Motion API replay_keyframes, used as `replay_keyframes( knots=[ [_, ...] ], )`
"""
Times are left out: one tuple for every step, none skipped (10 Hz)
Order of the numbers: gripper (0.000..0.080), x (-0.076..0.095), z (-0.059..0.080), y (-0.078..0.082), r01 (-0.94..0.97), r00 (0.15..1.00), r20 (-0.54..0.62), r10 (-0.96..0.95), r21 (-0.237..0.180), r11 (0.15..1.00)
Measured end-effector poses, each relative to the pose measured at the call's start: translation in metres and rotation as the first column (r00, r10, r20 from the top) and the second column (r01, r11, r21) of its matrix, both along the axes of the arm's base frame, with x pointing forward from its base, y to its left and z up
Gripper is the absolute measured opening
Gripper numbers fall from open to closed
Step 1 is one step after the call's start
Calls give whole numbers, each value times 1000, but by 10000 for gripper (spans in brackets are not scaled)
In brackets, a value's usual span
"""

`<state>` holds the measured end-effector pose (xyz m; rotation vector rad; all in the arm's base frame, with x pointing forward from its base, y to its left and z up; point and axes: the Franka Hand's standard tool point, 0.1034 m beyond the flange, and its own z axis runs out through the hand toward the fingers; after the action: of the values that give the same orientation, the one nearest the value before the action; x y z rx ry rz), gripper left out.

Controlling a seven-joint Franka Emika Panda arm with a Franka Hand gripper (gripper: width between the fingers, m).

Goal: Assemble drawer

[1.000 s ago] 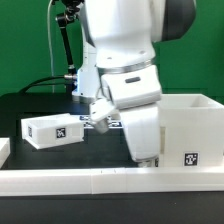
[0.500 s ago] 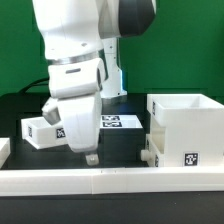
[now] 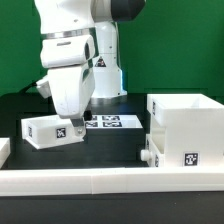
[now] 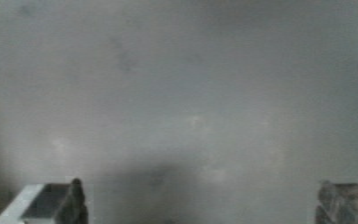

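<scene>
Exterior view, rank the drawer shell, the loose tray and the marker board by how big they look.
1. Drawer shell
2. Loose tray
3. Marker board, farther back and partly hidden, so its rank is unsure

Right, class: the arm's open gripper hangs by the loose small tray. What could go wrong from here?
The gripper hangs right beside the loose tray; lowering off-centre, a finger could shove it askew. The wrist view shows only bare table between the open fingers, so closing now would likely grasp nothing.
</scene>
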<state>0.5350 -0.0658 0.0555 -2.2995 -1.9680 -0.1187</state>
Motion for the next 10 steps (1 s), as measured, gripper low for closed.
replay_keyframes(
  knots=[
    [649,0,-1,0,8,1000,-2,-8,1,1000],
    [649,0,-1,0,41,999,-7,-41,1,999],
    [649,0,-2,1,138,990,-21,-138,-1,990],
    [649,0,-2,1,208,978,-31,-208,-3,978],
    [649,0,-2,1,280,959,-41,-280,-7,960],
    [649,0,-2,2,342,938,-50,-342,-10,940],
    [649,-1,-2,1,402,914,-56,-402,-15,915],
    [649,-6,2,0,475,879,-46,-475,-21,880],
    [649,-17,4,-2,539,842,-18,-539,-23,842],
    [649,-36,4,-4,590,808,17,-589,-17,807]
  ],
)
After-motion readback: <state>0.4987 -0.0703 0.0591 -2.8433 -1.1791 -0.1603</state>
